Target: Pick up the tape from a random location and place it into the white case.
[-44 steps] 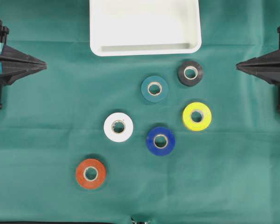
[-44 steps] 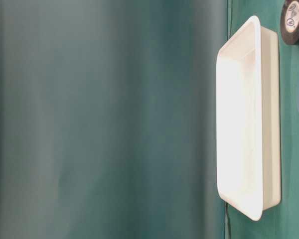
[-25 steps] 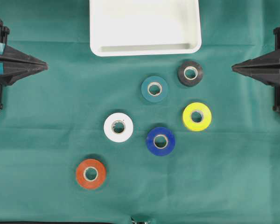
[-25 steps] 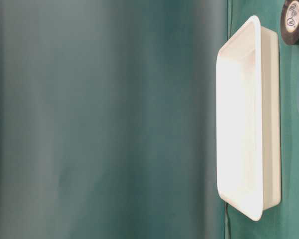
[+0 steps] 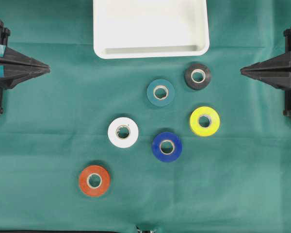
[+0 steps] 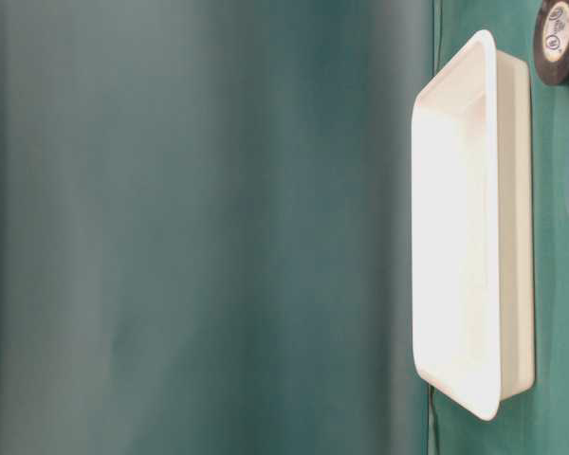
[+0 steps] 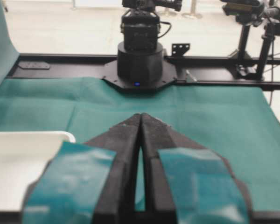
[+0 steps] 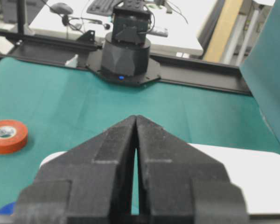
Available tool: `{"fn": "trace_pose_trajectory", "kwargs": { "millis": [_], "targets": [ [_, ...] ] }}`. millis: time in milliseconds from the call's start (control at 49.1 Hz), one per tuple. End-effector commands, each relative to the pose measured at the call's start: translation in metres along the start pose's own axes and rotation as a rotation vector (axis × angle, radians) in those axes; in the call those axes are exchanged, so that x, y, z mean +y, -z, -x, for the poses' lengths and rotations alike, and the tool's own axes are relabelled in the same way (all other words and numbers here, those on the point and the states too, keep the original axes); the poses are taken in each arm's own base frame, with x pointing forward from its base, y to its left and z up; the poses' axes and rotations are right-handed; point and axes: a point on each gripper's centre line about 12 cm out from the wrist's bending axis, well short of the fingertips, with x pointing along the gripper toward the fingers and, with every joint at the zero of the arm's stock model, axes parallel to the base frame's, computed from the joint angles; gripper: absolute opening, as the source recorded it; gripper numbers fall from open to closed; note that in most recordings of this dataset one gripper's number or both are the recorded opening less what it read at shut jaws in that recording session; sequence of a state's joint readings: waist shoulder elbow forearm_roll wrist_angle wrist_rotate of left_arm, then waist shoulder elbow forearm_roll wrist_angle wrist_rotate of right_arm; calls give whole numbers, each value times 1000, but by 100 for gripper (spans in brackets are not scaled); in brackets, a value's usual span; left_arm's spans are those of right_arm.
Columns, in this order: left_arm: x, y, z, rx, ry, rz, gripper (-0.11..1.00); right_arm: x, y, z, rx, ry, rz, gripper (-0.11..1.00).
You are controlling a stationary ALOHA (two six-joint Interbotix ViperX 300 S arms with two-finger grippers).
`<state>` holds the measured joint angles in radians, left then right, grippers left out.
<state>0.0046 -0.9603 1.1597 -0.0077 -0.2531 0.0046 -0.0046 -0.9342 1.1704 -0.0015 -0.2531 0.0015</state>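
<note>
Both idle: left gripper (image 5: 47, 69) and right gripper (image 5: 242, 71) pinched closed, nothing held. Black tape (image 5: 198, 76) nearest, just ahead of right tips, beside white case (image 5: 150, 50). Spread jaws before descending, straddle roll, lift clear of rim.

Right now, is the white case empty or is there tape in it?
Empty: the white case shows only bare white floor in the overhead view.

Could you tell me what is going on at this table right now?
Nothing is being handled yet. The left gripper and right gripper sit shut at the table's sides, holding nothing. Six tape rolls lie flat on the green cloth, the black roll nearest the white case, which holds no tape where visible.
</note>
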Motion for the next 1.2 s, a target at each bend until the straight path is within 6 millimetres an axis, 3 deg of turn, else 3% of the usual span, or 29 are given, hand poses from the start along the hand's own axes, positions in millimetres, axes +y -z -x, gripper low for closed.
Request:
{"fn": "trace_pose_trajectory", "kwargs": {
  "millis": [0, 244, 346, 794, 1182],
  "targets": [
    [1, -8, -3, -11, -3, 3, 12, 0, -10, -2, -20, 2, -4, 0],
    [0, -4, -3, 21, -2, 3, 81, 0, -9, -3, -14, 2, -4, 0],
    [0, -3, -3, 29, -2, 6, 98, 0, -9, -3, -6, 2, -4, 0],
    [-3, -7, -4, 19, 12, 10, 100, 0, -10, -4, 6, 2, -3, 0],
    [-34, -9, -1, 27, 169, 16, 100, 0, -9, -5, 11, 2, 0, 0]
  ]
}}
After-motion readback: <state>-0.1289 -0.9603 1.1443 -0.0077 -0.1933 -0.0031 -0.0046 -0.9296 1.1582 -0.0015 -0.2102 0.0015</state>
